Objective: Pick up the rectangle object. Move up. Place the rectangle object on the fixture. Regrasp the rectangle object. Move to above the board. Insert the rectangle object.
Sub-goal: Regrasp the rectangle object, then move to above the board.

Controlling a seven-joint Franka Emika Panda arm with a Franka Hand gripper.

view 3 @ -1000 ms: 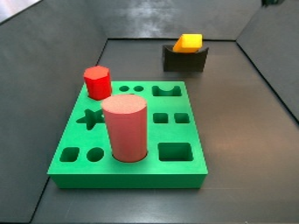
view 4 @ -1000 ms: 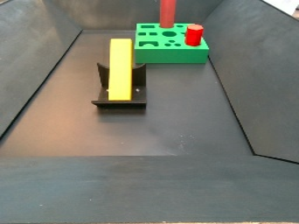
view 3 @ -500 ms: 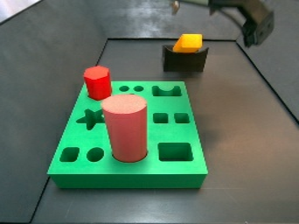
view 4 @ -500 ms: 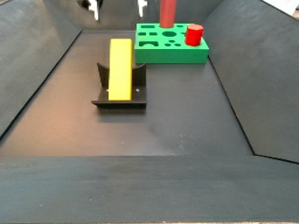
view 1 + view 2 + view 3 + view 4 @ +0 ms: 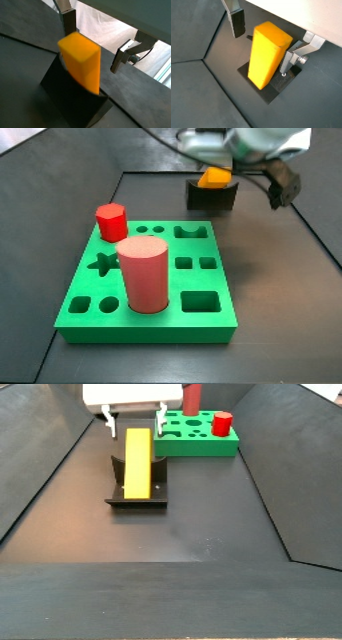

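Note:
The orange-yellow rectangle object (image 5: 136, 459) lies lengthwise in the notch of the dark fixture (image 5: 136, 492). It also shows in a side view (image 5: 215, 175) on the fixture (image 5: 211, 196). My gripper (image 5: 134, 429) is low over the block's far end and open, one finger on each side. In both wrist views the block (image 5: 81, 60) (image 5: 268, 52) stands between the fingers (image 5: 67, 20) (image 5: 236, 22) with gaps on both sides. The green board (image 5: 83, 328) lies apart from the fixture.
A tall red cylinder (image 5: 142, 276) and a small red hexagonal peg (image 5: 111, 222) stand in the board; both show again in a side view, the cylinder (image 5: 191, 396) and the peg (image 5: 222, 422). Dark sloping walls (image 5: 54, 474) enclose the floor.
The gripper has come down from above into both side views and now straddles the block's end. The block, fixture and board have not moved.

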